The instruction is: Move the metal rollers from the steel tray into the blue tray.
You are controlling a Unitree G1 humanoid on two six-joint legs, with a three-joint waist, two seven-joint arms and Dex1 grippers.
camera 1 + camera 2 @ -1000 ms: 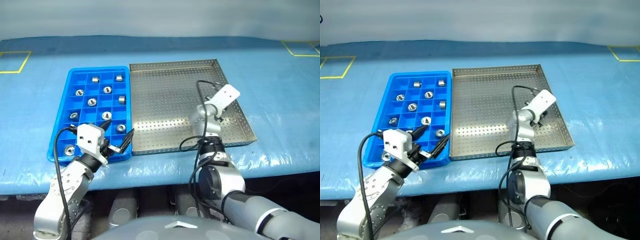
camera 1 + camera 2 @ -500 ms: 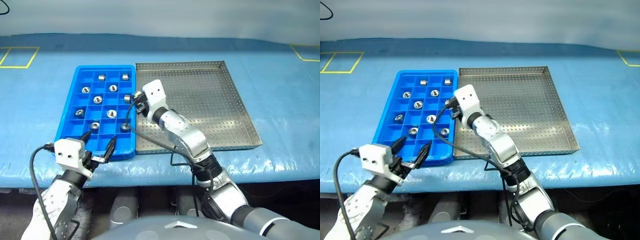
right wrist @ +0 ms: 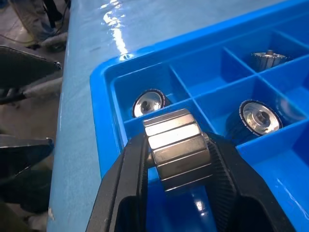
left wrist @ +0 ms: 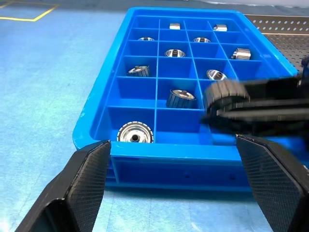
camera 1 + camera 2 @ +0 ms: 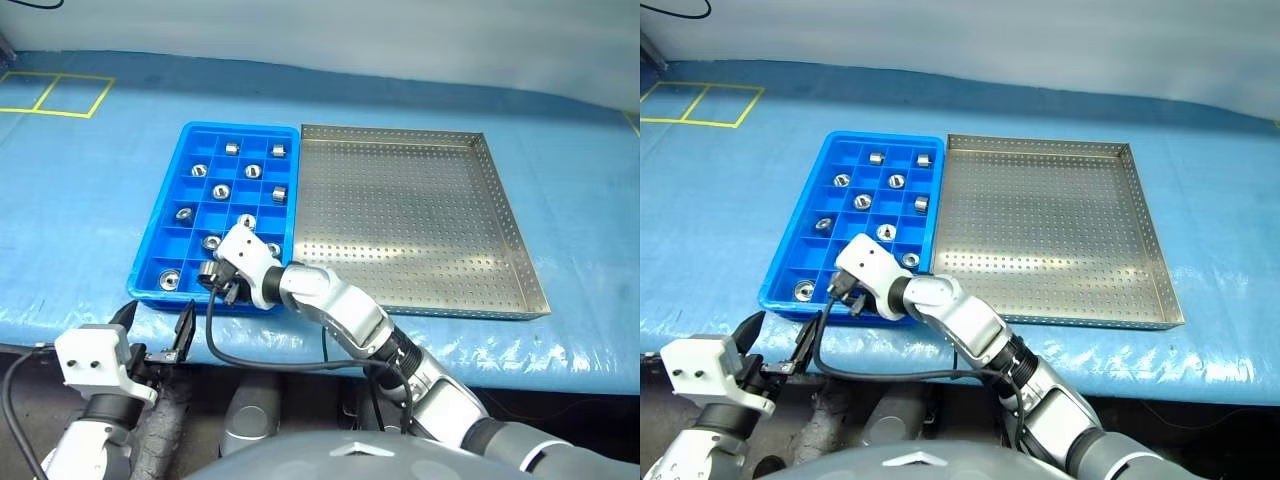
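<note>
Metal rollers (image 5: 229, 149) lie scattered one to a cell across the blue tray (image 5: 171, 197), which sits edge to edge with the steel tray (image 5: 470, 290) on the blue table covering (image 5: 80, 200); the steel tray's perforated floor looks bare in the head views, so the transfer appears close to done. Seen from the head, the right gripper (image 5: 213, 279) reaches across the blue tray's near edge, close to its near-left corner, while the left gripper (image 5: 155, 322) hangs just off that edge, its fingers spread wide and holding nothing. From the left wrist, the same spread fingers (image 4: 79, 186) frame the tray's near wall, a roller resting in the near-left corner cell (image 4: 135, 132), and the right gripper crosses in front carrying a dark-looking roller above the near row. From the right wrist, the fingers (image 3: 125, 186) pinch one roller (image 3: 176, 148) by its faceted sides, poised over the near-left cells, with other rollers sitting in neighbouring compartments. Each piece looks like solid polished metal: rigid, dense for its bulk, not fragile, but probably slick, so a squeeze across the flanks at mid-height seems the surest hold, and a low release should keep it from bouncing into the wrong cell.
</note>
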